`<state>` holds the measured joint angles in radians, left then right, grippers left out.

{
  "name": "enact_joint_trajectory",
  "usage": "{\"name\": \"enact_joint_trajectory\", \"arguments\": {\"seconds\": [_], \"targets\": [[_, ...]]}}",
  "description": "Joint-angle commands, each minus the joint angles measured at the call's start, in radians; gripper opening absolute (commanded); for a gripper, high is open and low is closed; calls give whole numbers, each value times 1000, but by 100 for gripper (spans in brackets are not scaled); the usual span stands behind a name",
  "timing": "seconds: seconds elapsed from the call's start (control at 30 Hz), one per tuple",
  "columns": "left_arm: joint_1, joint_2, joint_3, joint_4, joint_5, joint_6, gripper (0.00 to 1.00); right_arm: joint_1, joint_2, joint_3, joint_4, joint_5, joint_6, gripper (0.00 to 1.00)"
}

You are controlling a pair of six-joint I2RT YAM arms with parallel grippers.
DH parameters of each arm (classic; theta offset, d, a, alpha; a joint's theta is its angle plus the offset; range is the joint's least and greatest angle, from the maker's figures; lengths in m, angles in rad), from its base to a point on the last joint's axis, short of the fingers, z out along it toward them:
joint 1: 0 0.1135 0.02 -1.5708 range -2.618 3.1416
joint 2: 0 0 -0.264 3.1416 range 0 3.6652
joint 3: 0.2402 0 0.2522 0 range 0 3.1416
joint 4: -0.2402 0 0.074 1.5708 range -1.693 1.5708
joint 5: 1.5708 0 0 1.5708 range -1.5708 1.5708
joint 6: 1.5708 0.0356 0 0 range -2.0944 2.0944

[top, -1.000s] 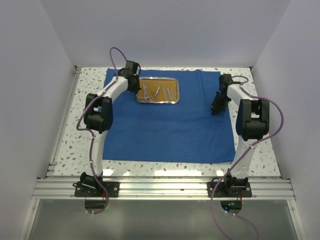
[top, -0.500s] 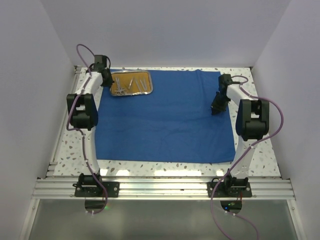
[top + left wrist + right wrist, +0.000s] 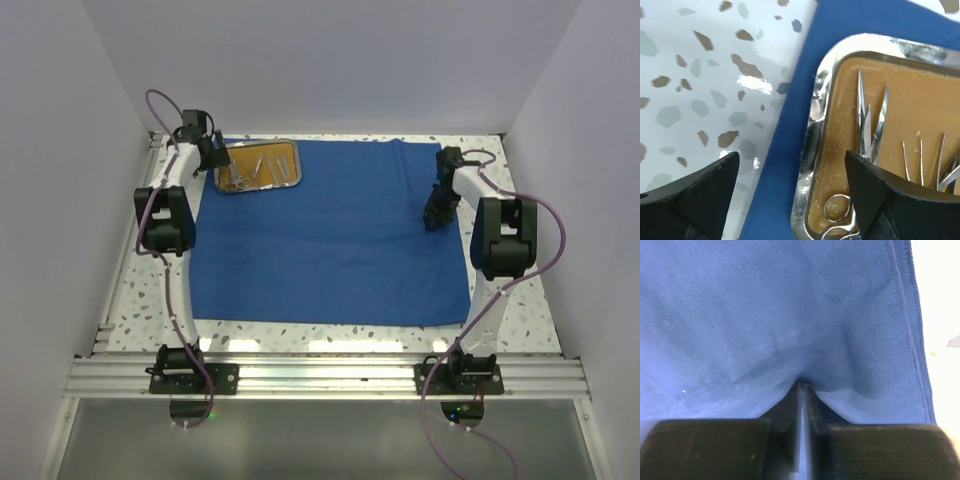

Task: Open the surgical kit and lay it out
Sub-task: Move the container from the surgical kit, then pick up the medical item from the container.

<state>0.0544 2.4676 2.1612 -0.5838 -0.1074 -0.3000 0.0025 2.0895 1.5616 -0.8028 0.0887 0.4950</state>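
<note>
Tray [image 3: 260, 167] of instruments [image 3: 871, 125] now sits at cloth [image 3: 330, 250] far-left corner, dragged from its far middle. Left gripper [image 3: 792, 165] just released, jaws wide, empty, straddling tray rim. Right gripper [image 3: 802, 390] pinches cloth near its right edge. Instrument layout probably next.

Blue cloth wrap [image 3: 330, 240]: royal blue, spread open and flat, with a small pucker near its right edge.
Steel tray [image 3: 260, 190]: rectangular, orange-brown base, sitting slightly askew on the wrap's far-left corner.
Instruments [image 3: 258, 168]: silver, lying loose inside the tray.
</note>
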Motion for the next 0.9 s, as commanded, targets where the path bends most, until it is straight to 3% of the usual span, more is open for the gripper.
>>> {"name": "enact_joint_trajectory", "arguments": {"seconds": [0.0,0.07,0.1,0.17,0.3,0.4,0.6,0.87], "targets": [[9,-39,84,-8,-92,-86,91,-16,-45,-26,-6,57,-32,25],[-5,-79,86,-24,-124,-108,91,-13,-106,-47,19,39,-24,56],[-10,-90,97,-36,-159,-138,90,-12,-124,-64,31,34,-21,78],[-18,-120,95,-65,-164,-160,88,-10,-173,-74,33,25,-19,84],[-44,-177,-15,-54,-122,-159,82,-10,-255,-89,24,22,-24,87],[-164,-190,-73,-60,-129,-137,81,19,-321,-106,21,29,-41,87],[-300,-197,-97,-65,-129,-143,80,27,-428,-156,11,49,-65,87],[-323,-183,-92,-110,-192,-156,70,36,-508,-224,34,0,-59,86]]}}
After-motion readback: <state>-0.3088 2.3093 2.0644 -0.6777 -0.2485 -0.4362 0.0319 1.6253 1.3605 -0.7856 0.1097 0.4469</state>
